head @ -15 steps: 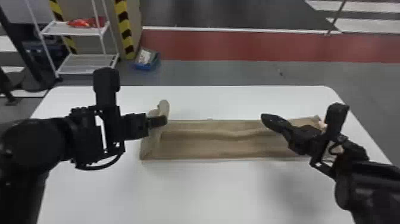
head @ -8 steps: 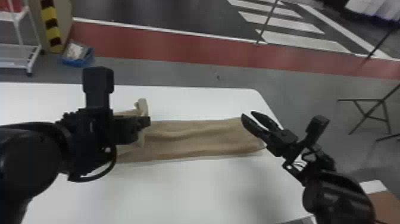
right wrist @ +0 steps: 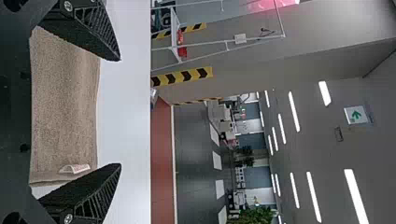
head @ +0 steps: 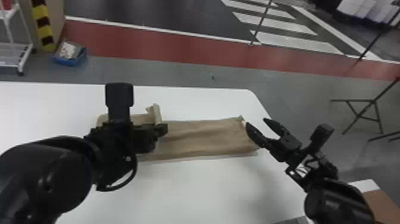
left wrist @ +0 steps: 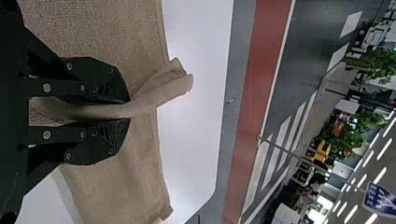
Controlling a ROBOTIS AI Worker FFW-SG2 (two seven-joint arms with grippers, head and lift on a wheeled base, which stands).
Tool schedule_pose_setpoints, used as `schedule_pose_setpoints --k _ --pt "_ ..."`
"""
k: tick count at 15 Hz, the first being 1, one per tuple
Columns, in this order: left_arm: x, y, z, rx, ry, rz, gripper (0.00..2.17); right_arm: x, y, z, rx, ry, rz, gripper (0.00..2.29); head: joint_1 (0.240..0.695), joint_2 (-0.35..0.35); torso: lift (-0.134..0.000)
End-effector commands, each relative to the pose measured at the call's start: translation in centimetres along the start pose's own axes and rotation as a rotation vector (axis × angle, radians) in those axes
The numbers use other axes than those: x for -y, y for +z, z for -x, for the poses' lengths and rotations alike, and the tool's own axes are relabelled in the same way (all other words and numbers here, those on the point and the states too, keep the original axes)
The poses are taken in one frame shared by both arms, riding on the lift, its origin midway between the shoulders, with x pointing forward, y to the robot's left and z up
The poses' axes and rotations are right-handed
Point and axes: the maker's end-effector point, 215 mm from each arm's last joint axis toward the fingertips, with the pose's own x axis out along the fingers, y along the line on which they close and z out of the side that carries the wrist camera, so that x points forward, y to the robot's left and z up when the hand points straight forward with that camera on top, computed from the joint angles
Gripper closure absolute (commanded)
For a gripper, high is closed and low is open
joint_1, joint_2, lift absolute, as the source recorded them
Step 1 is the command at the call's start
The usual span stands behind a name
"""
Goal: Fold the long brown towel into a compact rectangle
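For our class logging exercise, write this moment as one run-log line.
left gripper: shut on towel | right gripper: open, near towel's right end | fold: unfinished

Head view: from above, forward and down over table point(head: 193, 190), towel point(head: 205, 134) at mid-range. Left wrist view (sideways, same as right wrist): close over towel, facing out to red strip point(head: 148, 44) and crosswalk point(head: 297, 43), both shared with head view. Right wrist view: farther off towel, catches ceiling lights point(right wrist: 294, 111), shares rack point(head: 12, 56) with head.
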Motion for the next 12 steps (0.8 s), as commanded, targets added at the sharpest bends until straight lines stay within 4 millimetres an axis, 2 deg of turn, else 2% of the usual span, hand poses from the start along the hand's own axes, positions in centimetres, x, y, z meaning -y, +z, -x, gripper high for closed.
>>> schedule_pose_setpoints --k 1,4,6,8,10,11,12 --pt "1.1 -0.9 -0.4 -0.013 -0.044 0.031 0.00 -0.5 -0.2 -0.2 0.004 0.004 -0.006 0.07 0.695 -0.350 -0.128" --pt "1.5 -0.7 0.1 -0.004 -0.072 0.068 0.04 -2.1 -0.7 -0.9 -0.008 0.016 -0.033 0.07 0.695 -0.350 -0.128" --pt "0.7 0.0 1.2 0.025 -0.071 0.093 0.04 -4.3 -1.2 -2.3 -0.035 0.030 -0.054 0.09 0.695 -0.350 -0.128" --pt "-5.5 -0.5 2.8 0.029 0.016 0.072 0.04 -7.9 -1.5 -4.6 -0.065 0.051 -0.061 0.16 0.695 -0.350 -0.128" --pt "-12.0 -0.2 4.4 0.086 0.123 0.017 0.04 -12.3 -2.7 -6.7 -0.108 0.088 -0.094 0.21 0.695 -0.350 -0.128" --pt "-15.2 0.0 5.4 0.127 0.200 -0.036 0.04 -14.3 -3.5 -7.4 -0.127 0.108 -0.106 0.22 0.695 -0.316 -0.128" --pt "-17.2 0.5 6.2 0.168 0.257 -0.089 0.04 -16.3 -4.1 -8.2 -0.140 0.130 -0.115 0.22 0.695 -0.266 -0.128"
